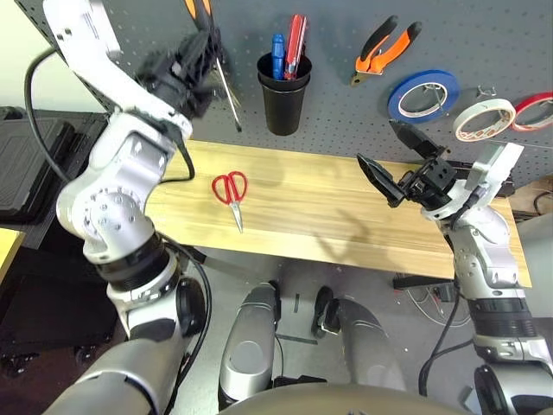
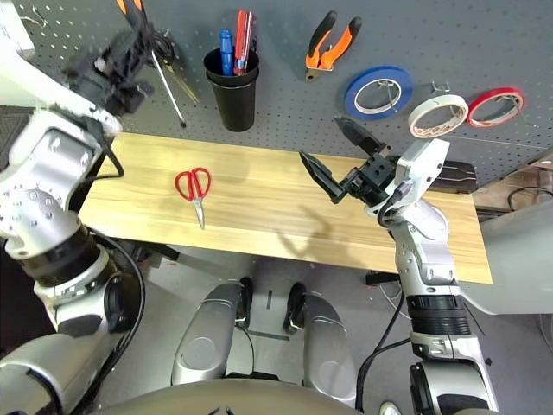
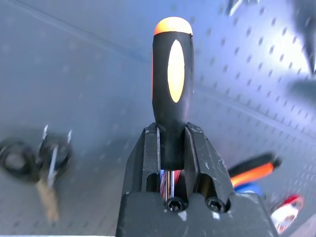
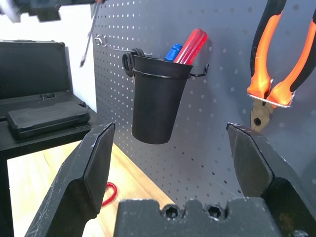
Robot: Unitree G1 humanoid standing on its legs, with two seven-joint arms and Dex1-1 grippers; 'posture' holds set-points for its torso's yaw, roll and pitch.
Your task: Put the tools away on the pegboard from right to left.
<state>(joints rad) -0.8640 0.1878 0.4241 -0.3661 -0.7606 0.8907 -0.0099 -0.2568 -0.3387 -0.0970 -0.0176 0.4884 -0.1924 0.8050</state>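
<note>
From the left eye view, the left pincer (image 1: 192, 65) is raised against the pegboard (image 1: 346, 95), left of the black cup (image 1: 283, 93), clenched on the slim screwdriver (image 1: 228, 91), whose shaft slants down and toward the cup while the handle end points up at the board's top edge. The orange-and-black pliers (image 1: 386, 46) and the white tape roll (image 1: 483, 119) already hang on the board to the right. The red-handled scissors (image 1: 232, 192) lie flat on the tabletop (image 1: 328, 216), blades pointing toward the robot, clearly nearer the left arm.

In the right eye view, the right pincer (image 2: 340, 154) hovers over the tabletop's right half, released and empty, well apart from the scissors.

The left wrist view shows the fingers (image 3: 205, 160) closed around the lower part of the screwdriver's handle, its long axis running crosswise to the pincer, roughly along the board; a pair of black-handled scissors hangs just beside.

The right wrist view looks between spread fingers (image 4: 96, 168) at the cup and the hung pliers.

Judging by this, the coming move turns on tilting the screwdriver upright and shifting it right, over the cup or a free hook.
</note>
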